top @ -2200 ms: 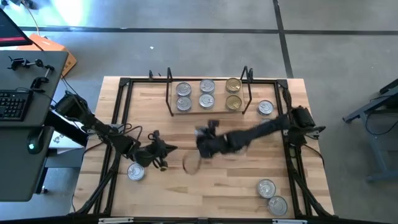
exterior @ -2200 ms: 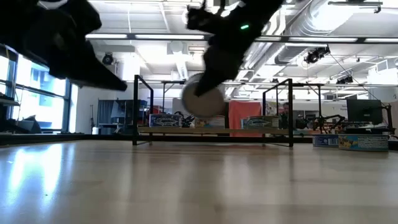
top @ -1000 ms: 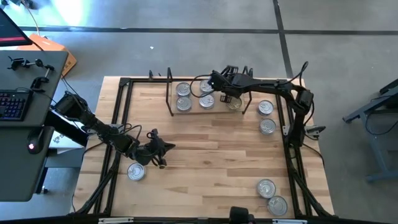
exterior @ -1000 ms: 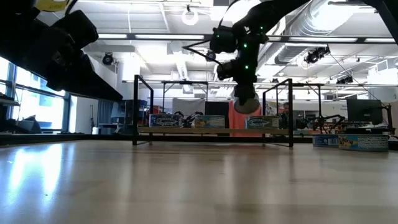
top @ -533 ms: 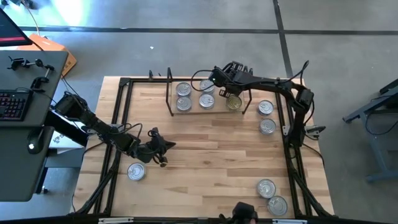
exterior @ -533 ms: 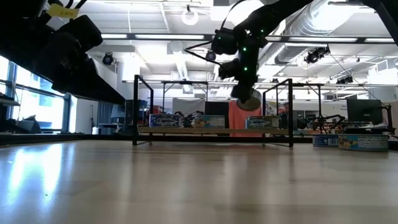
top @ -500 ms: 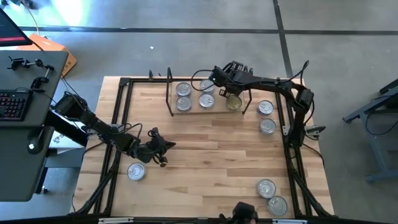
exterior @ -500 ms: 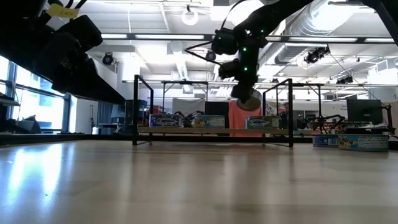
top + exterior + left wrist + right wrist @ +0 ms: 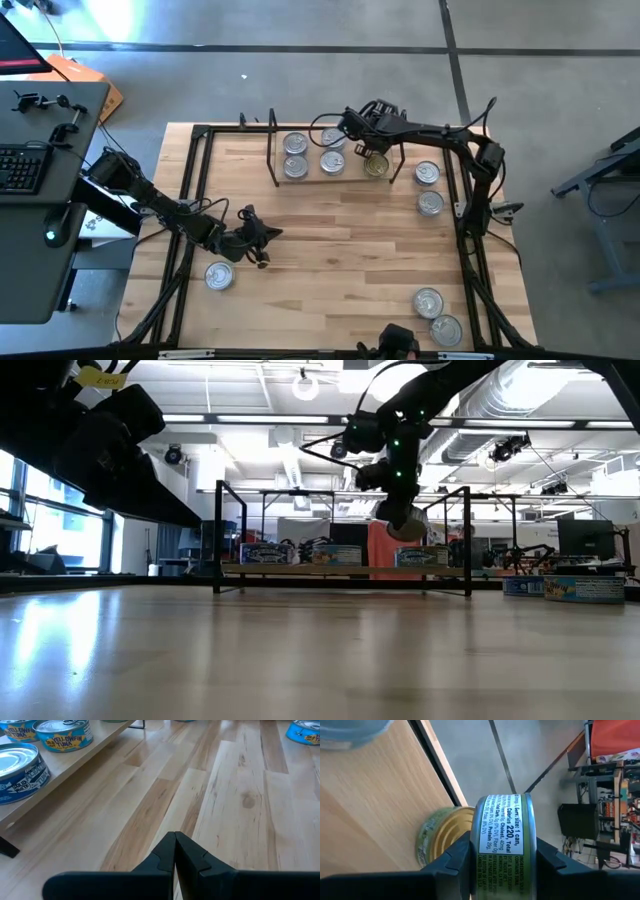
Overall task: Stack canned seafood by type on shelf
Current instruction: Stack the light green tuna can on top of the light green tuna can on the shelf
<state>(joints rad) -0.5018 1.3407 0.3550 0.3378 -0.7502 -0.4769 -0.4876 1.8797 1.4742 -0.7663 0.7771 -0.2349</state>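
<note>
On the wide pale-wood bench, the left gripper waits low over the left-middle part, its dark fingers pressed together on nothing, a lone silver-lidded round tin lying just beside it. Farther back stands the small light-wood shelf in its black wire frame, carrying blue-labelled silver-lidded tins at its left and middle and a gold-lidded tin at its right end. Above that end the right gripper hovers, clamped on a short round green-labelled tin held by its curved side wall and turned on edge; the gold-lidded tin sits directly beyond it. Two more silver tins rest on the bench just right of the shelf, and a further pair near the front right corner. The tin looks rigid and fairly light, though its printed wall is probably slick, so a squeeze across the middle of the side wall appears the safest hold; lowering it flat onto its gold-lidded match likely demands careful levelling first.
</note>
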